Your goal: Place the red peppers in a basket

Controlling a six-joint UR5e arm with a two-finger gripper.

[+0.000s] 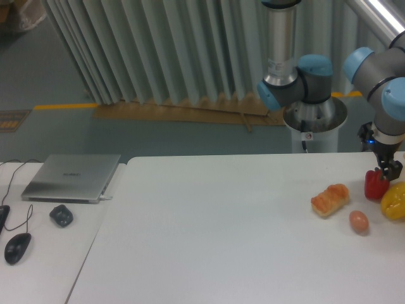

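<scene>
My gripper (387,170) hangs just above the red pepper (376,185) at the right edge of the tabletop (221,221); I cannot tell whether its fingers are open or closed. The pepper stands upright beside the yellow pepper (394,201), with a bread roll (330,199) and an egg (359,221) near.

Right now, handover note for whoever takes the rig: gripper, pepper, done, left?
Gripper: low over the top of the red pepper; whether the jaws are open or closed on it cannot be told from this view.
Red pepper: upright on the table near its right edge, beside the yellow pepper. Bread roll and egg lie to its left.
Done: nothing placed; the pepper sits on the table.
Left: confirm the grasp, lift, and place in a basket. No basket is visible in this view, so locate it first.
</scene>
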